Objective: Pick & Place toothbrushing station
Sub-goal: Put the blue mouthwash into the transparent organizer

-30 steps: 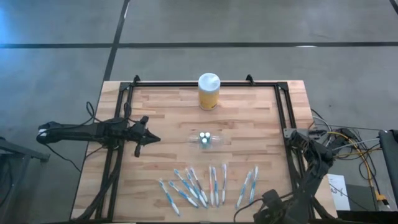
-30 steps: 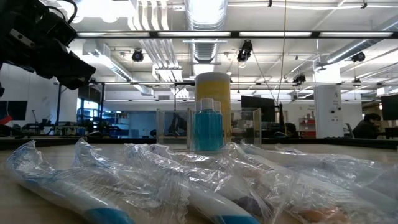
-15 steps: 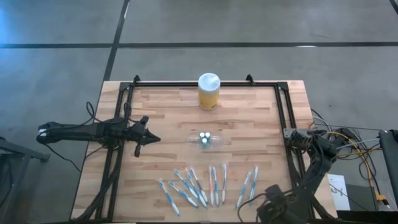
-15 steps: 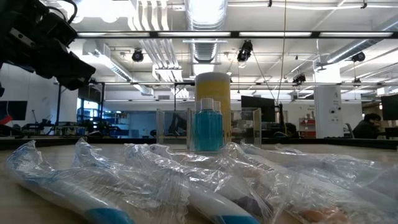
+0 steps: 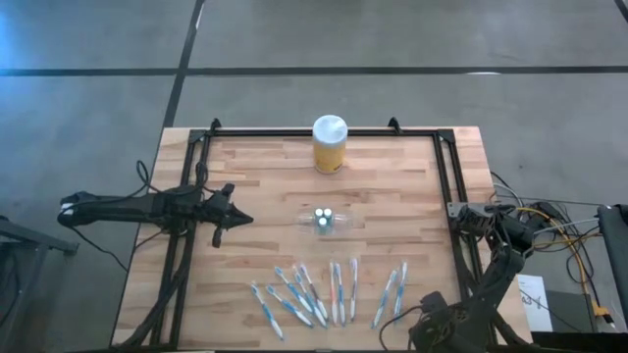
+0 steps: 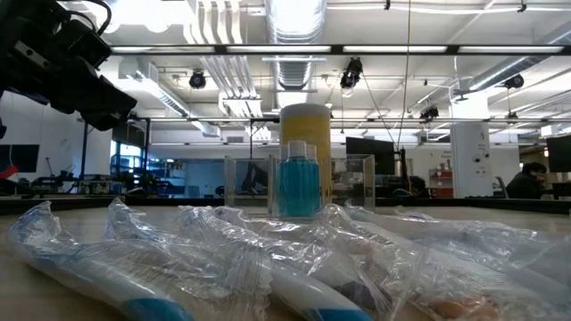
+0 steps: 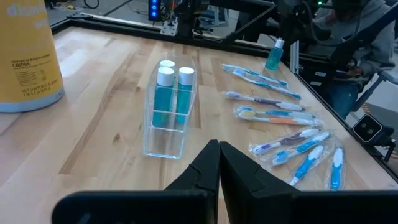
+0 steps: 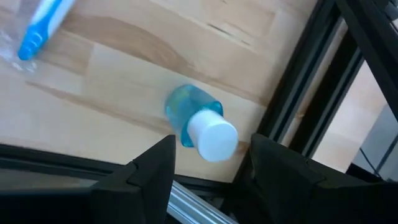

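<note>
The clear holder [image 5: 324, 222] stands mid-table with three white-capped blue tubes [image 7: 169, 93] upright in it; it also shows in the low view [image 6: 299, 185]. Several wrapped blue-and-white toothbrushes [image 5: 329, 292] lie in a row near the table's near edge. My left gripper [image 5: 238, 221] is shut and empty, left of the holder, pointing at it [image 7: 217, 163]. My right gripper [image 8: 208, 163] is open over the table's near right corner [image 5: 432, 316]. Its fingers stand on either side of a fourth blue tube with a white cap [image 8: 200, 129], which stands on the wood beside the black frame rail.
A yellow jar with a white lid [image 5: 330, 144] stands at the far middle. Black frame rails [image 5: 449, 186] run along the table's left, right and far sides. Bare wood lies between the holder and the jar. A person sits in the room beyond [image 6: 533, 178].
My right arm has shifted a little toward the table's right edge at the near corner. Nothing else has moved.
</note>
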You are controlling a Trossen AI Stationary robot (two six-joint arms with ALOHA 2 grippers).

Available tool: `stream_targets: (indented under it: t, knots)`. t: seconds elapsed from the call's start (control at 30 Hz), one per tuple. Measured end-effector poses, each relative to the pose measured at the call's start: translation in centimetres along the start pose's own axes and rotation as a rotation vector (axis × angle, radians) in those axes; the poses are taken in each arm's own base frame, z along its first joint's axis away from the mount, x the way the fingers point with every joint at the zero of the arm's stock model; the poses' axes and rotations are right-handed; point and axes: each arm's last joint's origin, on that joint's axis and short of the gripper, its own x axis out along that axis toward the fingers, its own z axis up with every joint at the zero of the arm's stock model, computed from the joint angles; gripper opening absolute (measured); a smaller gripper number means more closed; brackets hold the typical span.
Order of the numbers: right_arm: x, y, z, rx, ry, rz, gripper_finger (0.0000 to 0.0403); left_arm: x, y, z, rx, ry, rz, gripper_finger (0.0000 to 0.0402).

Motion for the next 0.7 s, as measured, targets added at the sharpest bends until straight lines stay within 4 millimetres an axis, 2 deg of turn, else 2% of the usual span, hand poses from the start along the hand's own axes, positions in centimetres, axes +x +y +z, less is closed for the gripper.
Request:
stream_targets:
  t: [0.7]
  knots:
    - [0.35, -0.12, -0.14, -0.048, -0.068, 0.042, 0.0145, 0.0, 0.0, 0.0, -0.01, 0.0, 0.001, 0.0014]
